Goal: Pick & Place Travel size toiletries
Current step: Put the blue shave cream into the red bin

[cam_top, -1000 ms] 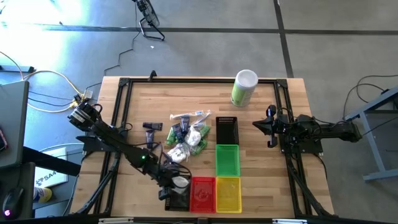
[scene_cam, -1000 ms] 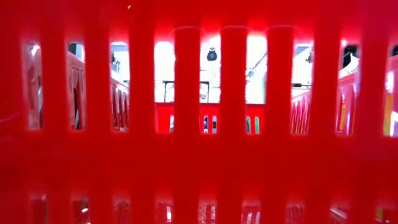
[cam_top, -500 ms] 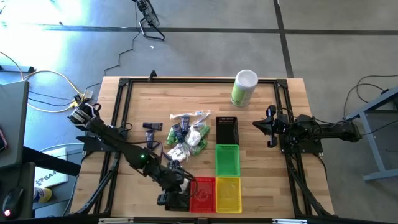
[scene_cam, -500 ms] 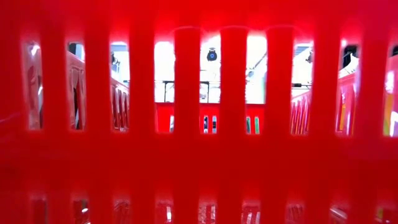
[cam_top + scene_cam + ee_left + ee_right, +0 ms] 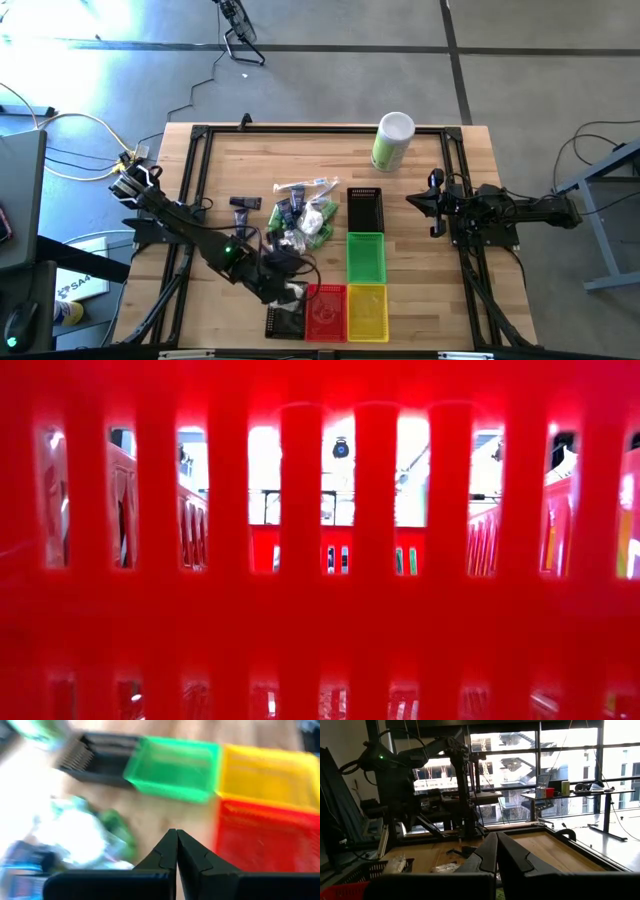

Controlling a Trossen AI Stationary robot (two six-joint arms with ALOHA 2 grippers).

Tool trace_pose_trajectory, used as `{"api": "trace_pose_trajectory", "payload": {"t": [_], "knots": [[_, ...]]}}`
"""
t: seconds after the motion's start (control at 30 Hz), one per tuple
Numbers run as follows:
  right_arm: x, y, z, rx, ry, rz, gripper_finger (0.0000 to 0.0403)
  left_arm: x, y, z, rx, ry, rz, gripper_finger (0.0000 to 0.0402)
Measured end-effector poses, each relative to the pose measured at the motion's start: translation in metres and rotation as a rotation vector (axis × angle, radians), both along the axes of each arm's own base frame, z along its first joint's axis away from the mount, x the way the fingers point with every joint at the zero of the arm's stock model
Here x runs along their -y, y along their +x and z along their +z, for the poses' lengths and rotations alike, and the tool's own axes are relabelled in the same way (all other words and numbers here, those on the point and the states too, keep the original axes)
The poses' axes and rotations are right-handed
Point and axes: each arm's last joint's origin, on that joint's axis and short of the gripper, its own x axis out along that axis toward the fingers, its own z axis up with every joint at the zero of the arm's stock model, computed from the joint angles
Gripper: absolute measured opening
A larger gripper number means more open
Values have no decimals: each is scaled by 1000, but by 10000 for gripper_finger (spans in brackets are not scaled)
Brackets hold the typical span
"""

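Looking straight down, the left gripper [image 5: 290, 287] sits low in the frame's centre, just left of the red basket [image 5: 325, 308], with the pile of travel size toiletries [image 5: 300, 222] just above it at mid-frame. The right gripper [image 5: 418, 201] rests at right of centre — well apart from the pile.

At table height, the red basket's slatted wall fills the frame.

From the left wrist, the fingers [image 5: 165, 855] are pressed together, empty; the toiletries blur at lower left.

From the right wrist, the fingers [image 5: 487, 852] meet tip to tip — holding nothing.
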Motion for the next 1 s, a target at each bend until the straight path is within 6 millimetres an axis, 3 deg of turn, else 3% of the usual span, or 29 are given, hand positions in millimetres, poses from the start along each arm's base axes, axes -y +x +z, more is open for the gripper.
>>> {"api": "trace_pose_trajectory", "payload": {"t": [0.27,0.53,0.77,1.0], "knots": [[0,0,0,0,0,0,2,2,3,-2,26,8,25,0],[0,0,0,0,0,0,2,12,20,-24,15,23,-7,0],[0,0,0,3,0,0,2,-6,32,-32,-29,54,15,0],[0,0,0,5,2,5,2,-42,42,-37,-128,102,69,0]]}}
